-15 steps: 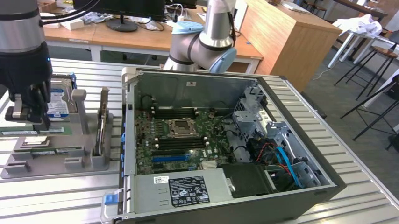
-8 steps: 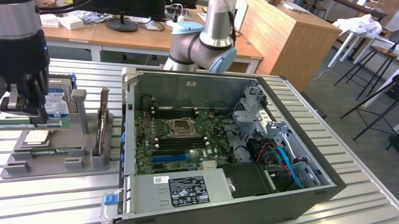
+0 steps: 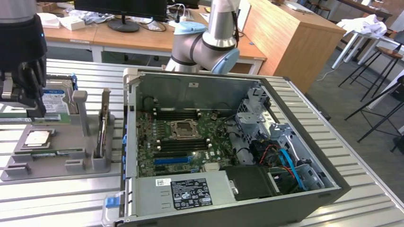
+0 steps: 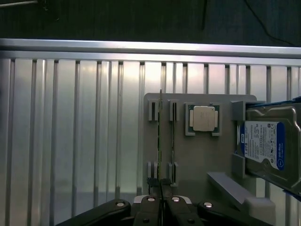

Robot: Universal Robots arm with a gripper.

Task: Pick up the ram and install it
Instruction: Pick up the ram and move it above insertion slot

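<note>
Exterior view: pincer (image 3: 31, 108) closed, holding a ram, hanging over grey holder (image 3: 60, 163) on desk (image 3: 57, 198), 9 o'clock of PC case (image 3: 315, 189).
Wrist view: ram (image 4: 160, 136) on edge between the closed tips, above the holder. Probably light, stiff, fragile; keep gripping the thin faces along the top edge.

A slatted metal table (image 3: 63, 198) (image 4: 70, 132) carries a grey holder (image 3: 69, 142) (image 4: 197, 155) and an open computer case (image 3: 334, 185). A silver processor chip (image 3: 37, 138) (image 4: 203, 117) lies flat in a recess of the holder, and a hard drive (image 3: 57, 101) (image 4: 265, 143) with a blue-and-white label sits just beside it. Inside the case lie a green motherboard (image 3: 148, 142) with an empty processor socket (image 3: 183, 127), a blue slot (image 3: 171, 160), a labelled power supply (image 3: 183, 189) and blue cables (image 3: 292, 163). Wooden desks (image 3: 126, 35) and stools (image 3: 385, 52) stand beyond the table.
</note>
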